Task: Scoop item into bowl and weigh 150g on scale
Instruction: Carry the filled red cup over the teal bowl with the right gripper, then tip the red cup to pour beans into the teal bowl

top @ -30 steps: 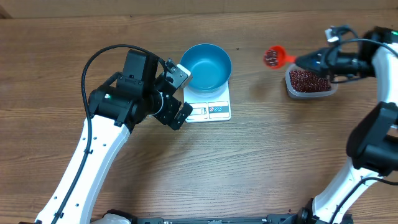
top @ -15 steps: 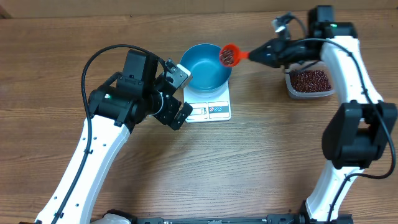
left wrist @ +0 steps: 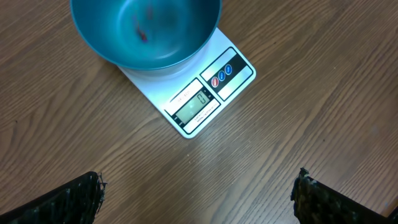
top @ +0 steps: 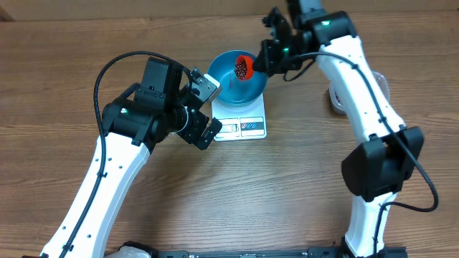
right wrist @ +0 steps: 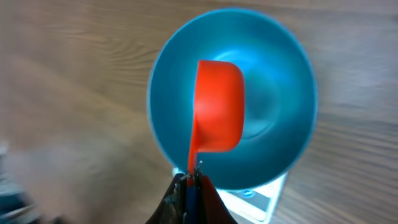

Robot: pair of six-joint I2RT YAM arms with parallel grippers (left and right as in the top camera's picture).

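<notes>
Overhead, the right gripper, clamped on the red scoop, tips beans over the bowl; the left gripper gapes beside it. Next: finish pouring, then read the scale.

The blue bowl sits on the white scale, on the brown wooden desk. The right fingers reach in from the right side and pinch the handle of the red scoop. The scoop is tipped on its side over the bowl, and dark beans show inside it. The left fingers are spread wide, just left of the scale, holding nothing.
</notes>
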